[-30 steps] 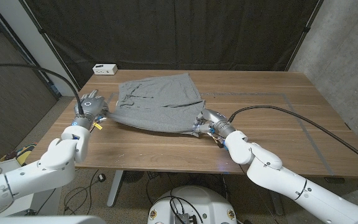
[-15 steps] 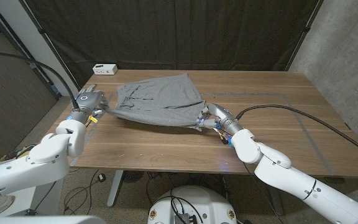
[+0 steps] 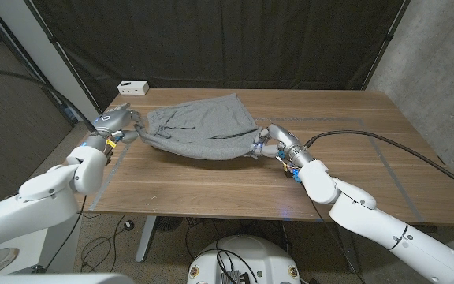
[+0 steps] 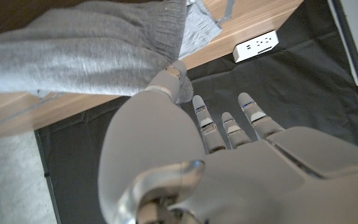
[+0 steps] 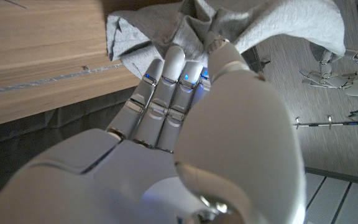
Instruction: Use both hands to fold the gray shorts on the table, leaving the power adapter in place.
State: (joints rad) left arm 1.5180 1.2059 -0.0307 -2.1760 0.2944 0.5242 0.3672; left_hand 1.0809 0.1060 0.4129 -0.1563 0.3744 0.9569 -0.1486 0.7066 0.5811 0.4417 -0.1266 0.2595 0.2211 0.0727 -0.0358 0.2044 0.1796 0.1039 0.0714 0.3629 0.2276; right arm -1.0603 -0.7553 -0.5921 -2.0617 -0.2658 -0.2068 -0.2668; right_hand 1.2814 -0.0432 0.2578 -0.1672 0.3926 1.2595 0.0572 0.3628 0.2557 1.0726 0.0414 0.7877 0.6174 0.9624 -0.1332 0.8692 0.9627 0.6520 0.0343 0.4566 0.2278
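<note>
The gray shorts (image 3: 199, 126) lie spread at the table's far middle, their near edge lifted and stretched between my two hands. My left hand (image 3: 113, 124) pinches the left corner of the cloth (image 4: 98, 53) between thumb and finger, the other fingers straight. My right hand (image 3: 268, 142) grips the bunched right corner (image 5: 194, 25) above the table. The white power adapter (image 3: 133, 87) sits at the far left corner of the table, also seen as a white adapter (image 4: 257, 45) in the left wrist view, apart from the shorts.
The wooden table (image 3: 353, 150) has bare surface to the right and in front of the shorts. A black cable (image 3: 385, 146) runs from my right arm across the right side. A dark curtain (image 3: 235, 39) hangs behind the table.
Both hands have lifted the near edge of the shorts a little higher. The adapter has not moved.
</note>
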